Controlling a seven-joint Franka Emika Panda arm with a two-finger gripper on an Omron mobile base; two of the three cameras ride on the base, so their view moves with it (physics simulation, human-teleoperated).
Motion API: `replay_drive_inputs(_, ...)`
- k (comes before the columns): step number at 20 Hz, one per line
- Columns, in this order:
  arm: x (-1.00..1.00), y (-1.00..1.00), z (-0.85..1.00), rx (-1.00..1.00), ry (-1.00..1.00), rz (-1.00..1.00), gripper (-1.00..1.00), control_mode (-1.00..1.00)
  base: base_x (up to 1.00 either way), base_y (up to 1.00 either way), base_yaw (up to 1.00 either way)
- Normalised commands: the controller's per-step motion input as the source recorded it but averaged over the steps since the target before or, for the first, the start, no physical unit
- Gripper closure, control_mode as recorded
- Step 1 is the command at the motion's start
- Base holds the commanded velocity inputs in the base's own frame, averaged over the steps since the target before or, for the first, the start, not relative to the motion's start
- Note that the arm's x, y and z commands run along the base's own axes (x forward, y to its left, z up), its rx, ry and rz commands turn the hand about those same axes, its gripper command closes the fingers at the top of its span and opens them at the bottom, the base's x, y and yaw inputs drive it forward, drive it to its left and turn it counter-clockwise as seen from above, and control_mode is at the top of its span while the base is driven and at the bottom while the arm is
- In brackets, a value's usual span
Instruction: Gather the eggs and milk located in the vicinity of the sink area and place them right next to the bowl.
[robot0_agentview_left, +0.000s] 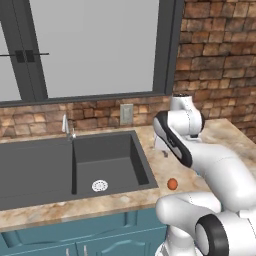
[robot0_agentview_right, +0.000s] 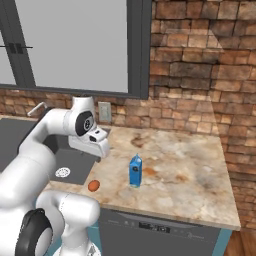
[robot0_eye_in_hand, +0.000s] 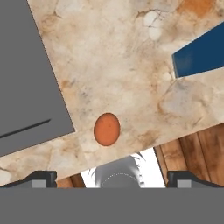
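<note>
Marble counter (robot0_agentview_right: 190, 170): tan and cream, mottled, bare over most of its right half.
Gripper (robot0_eye_in_hand: 112, 177): spread fully wide, nothing between the fingers, nothing touched; hangs above the counter, pointing down.
Fingertips (robot0_eye_in_hand: 41, 178): dark, at 7 and 5 o'clock in the hand view, well apart.
Egg (robot0_eye_in_hand: 106, 129): orange-brown, lying on the counter, at 12 o'clock from the gap between the tips; near the counter's front edge, between sink and milk.
Egg, base views: just right of the sink's right rim (robot0_agentview_left: 172, 184); at 8 o'clock from the milk (robot0_agentview_right: 93, 185).
Milk (robot0_agentview_right: 135, 170): blue carton, upright, near the front edge, apart from the egg; blue side at 2 o'clock in the hand view (robot0_eye_in_hand: 201, 54).
Sink (robot0_agentview_left: 107, 160): dark grey, left of the egg; corner at 9 o'clock in the hand view (robot0_eye_in_hand: 26, 83).
Edges: wood floor (robot0_eye_in_hand: 192, 151) past the front edge; brick wall (robot0_agentview_right: 200, 75) behind.
Open room: bare counter around egg and behind milk.
</note>
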Motion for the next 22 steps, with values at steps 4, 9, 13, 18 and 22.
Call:
replay_drive_inputs(4,0.0,0.0,-0.21,0.0,0.0,-0.02,-1.0,-1.0,0.0,0.0,0.0)
replay_drive_inputs(9,0.05,0.0,-0.31,0.0,0.0,-0.04,-1.0,-1.0,0.0,0.0,0.0)
replay_drive_inputs(13,0.04,0.0,-0.32,0.0,0.0,-0.03,-1.0,-1.0,0.0,0.0,0.0)
replay_drive_inputs(18,0.0,0.0,-0.32,0.0,0.0,-0.02,-1.0,-1.0,0.0,0.0,0.0)
replay_drive_inputs(22,0.0,0.0,-0.32,0.0,0.0,-0.01,-1.0,-1.0,0.0,0.0,0.0)
